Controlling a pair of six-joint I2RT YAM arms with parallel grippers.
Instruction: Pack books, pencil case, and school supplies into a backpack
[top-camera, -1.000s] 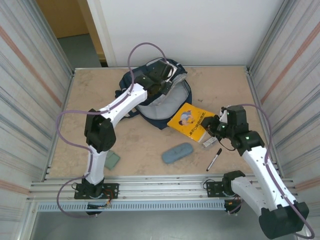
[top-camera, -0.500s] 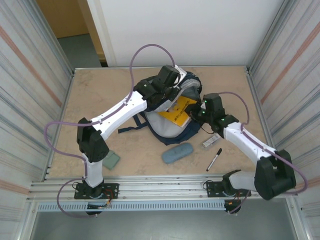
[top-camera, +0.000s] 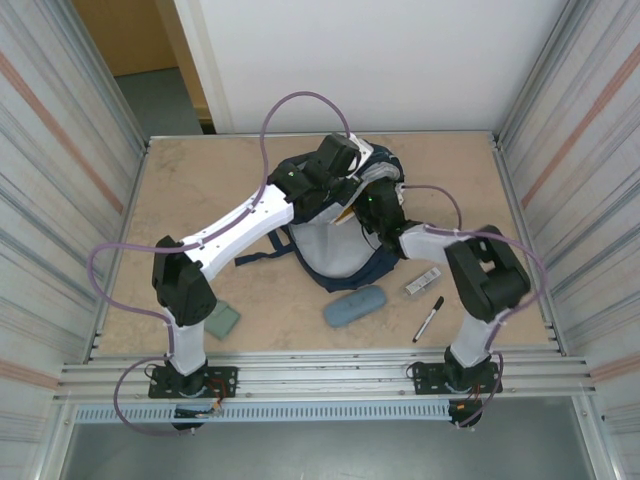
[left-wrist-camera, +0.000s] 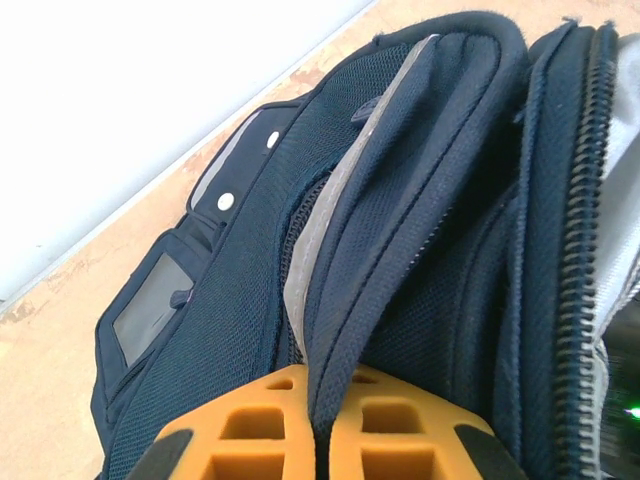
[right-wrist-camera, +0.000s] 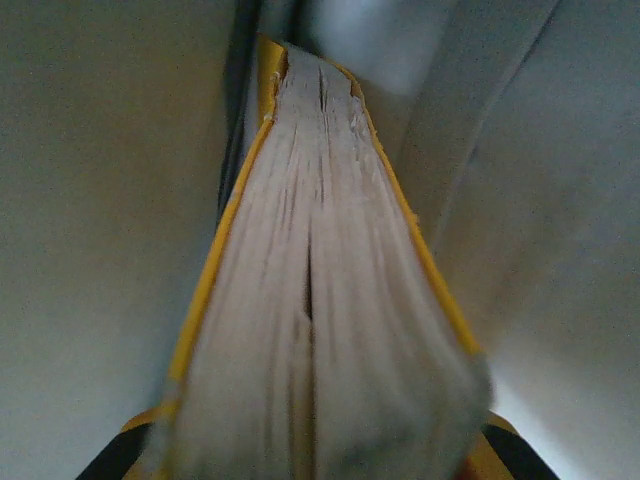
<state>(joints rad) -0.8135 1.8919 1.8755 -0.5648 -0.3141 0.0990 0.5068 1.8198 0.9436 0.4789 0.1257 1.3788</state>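
- My left pincer (left-wrist-camera: 318, 425) is pinched tight on a navy fold at the backpack (left-wrist-camera: 230, 300) mouth.
- My right pincer (right-wrist-camera: 315, 455) grips the yellow book (right-wrist-camera: 310, 250), its pages deep inside the backpack.
- The pencil case (top-camera: 355, 306), marker (top-camera: 429, 318), bar (top-camera: 422, 281) and pad (top-camera: 222, 320) lie outside the backpack, on its near side.

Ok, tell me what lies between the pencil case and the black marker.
Nothing: in the top view the table between the pencil case and the marker is bare. The silvery bar lies beyond that stretch, nearer the backpack.
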